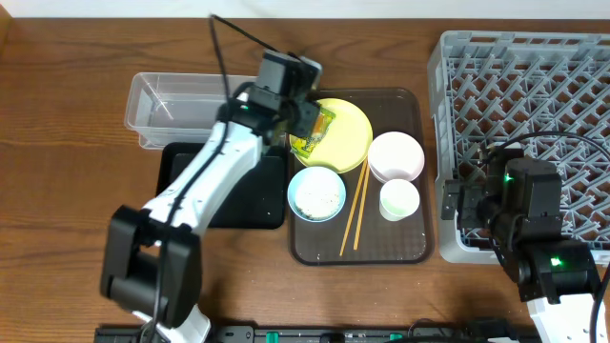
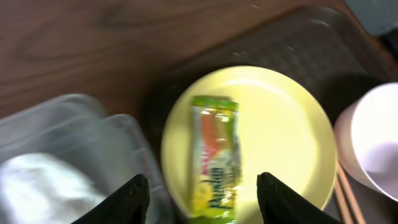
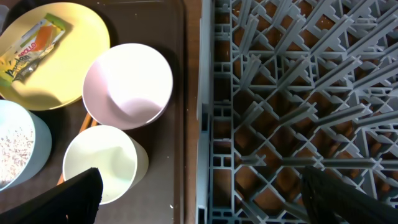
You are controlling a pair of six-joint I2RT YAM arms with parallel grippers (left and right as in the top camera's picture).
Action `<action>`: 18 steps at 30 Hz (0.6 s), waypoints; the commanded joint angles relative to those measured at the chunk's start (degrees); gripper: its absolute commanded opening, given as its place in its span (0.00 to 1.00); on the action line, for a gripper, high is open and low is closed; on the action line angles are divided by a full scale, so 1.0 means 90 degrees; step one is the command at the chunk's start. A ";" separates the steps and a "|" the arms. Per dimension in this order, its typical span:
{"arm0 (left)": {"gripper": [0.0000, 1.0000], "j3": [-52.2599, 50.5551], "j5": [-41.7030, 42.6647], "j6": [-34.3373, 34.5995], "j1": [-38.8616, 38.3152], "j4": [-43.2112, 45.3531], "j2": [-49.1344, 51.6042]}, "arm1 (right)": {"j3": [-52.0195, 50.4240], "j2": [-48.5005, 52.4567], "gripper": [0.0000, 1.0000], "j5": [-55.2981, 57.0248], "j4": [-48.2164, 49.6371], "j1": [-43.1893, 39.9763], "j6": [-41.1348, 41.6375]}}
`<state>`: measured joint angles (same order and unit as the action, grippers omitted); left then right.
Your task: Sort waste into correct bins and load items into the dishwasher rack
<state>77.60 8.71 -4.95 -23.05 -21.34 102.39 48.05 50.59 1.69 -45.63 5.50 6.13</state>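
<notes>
Firstly, surface: brown wood-grain tabletop (image 1: 67, 95); only a plain white strip visible beyond it. Far left: clear plastic tub (image 1: 133, 105), crumpled white napkin (image 2: 37, 186) inside, blurred. Just in front of it: black tray (image 1: 262, 205), partly hidden under the left arm. Next: left gripper (image 2: 205, 199), fingers spread apart, gripping nothing, poised over the snack wrapper (image 2: 214, 155) lying flat on the yellow plate (image 1: 353, 129). Centre: brown serving tray (image 1: 400, 248) carrying that plate, blue bowl (image 1: 293, 191) with whitish rice scraps (image 1: 316, 197), chopsticks (image 1: 355, 210), pink-white bowl (image 1: 396, 155), white cup (image 1: 398, 200). Right: grey dishwasher rack (image 1: 534, 76), just beside the serving tray. Right gripper (image 3: 208, 205) spread fully wide, empty, over the rack's left rim.
</notes>
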 commanded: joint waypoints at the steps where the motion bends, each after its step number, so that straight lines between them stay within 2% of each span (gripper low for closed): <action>1: 0.59 -0.0090 0.0102 -0.0100 -0.0114 0.0121 0.0508 | 0.0148 0.0005 0.99 -0.0027 -0.0005 0.0017 0.0075; 9: 0.59 -0.0087 -0.0112 -0.0330 -0.0321 0.0478 0.1477 | 0.0148 0.0005 0.99 -0.0027 -0.0005 0.0017 0.0075; 11: 0.55 -0.0087 -0.0391 -0.0330 -0.0330 0.0493 0.1690 | 0.0148 0.0005 0.99 -0.0027 -0.0005 0.0017 0.0075; 14: 0.55 -0.0087 -0.0542 -0.0328 -0.0342 0.0449 0.1931 | 0.0148 0.0005 0.99 -0.0027 -0.0002 0.0017 0.0075; 16: 0.51 -0.0087 -0.0542 -0.0328 -0.0342 0.0401 0.1974 | 0.0148 0.0005 0.99 -0.0027 0.0000 0.0017 0.0075; 18: 0.42 -0.0087 -0.0542 -0.0328 -0.0355 0.0398 0.1970 | 0.0148 0.0005 0.99 -0.0027 -0.0002 0.0017 0.0075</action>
<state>77.56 5.54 -7.40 -26.11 -16.95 119.07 48.05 50.57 1.67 -45.60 5.50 6.11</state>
